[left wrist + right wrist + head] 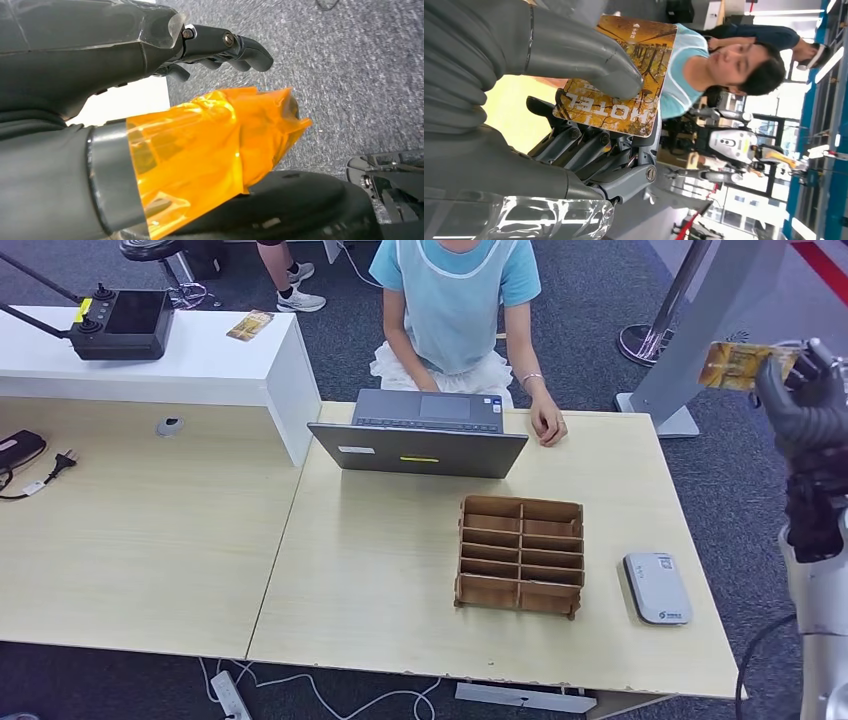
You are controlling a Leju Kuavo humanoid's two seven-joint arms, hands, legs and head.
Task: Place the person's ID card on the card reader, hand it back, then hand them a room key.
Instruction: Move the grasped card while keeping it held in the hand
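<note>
A: Where's the card?

B: The right hand (800, 390) holds it, raised off the right end of the surface (380, 580). The card (738, 366) is pinched between the thumb and the fingers (589, 145); it reads "HOTEL", but I take it for the person's ID card.

A: So the step is placing it on the reader?

B: That's my reading. The person (455, 310) sits across the surface, one hand (547, 423) resting on its far edge by the laptop (420, 435). The card should come down toward the card reader at the surface's right end, and the pinch should hold until it lies there.

A: What's in the way?

B: Little, at the right end. The laptop stands just beside the person's hand, so the reach should stay to its right. The box (521, 555) of compartments and the reader (657, 587) lie nearer the robot, beside each other but apart, and low; the path down to the reader should keep clear of the box.

A: And the left hand?

B: The left hand (220, 47) hangs over carpet, fingers loosely curled, holding nothing. An orange wrap covers its thumb.
</note>
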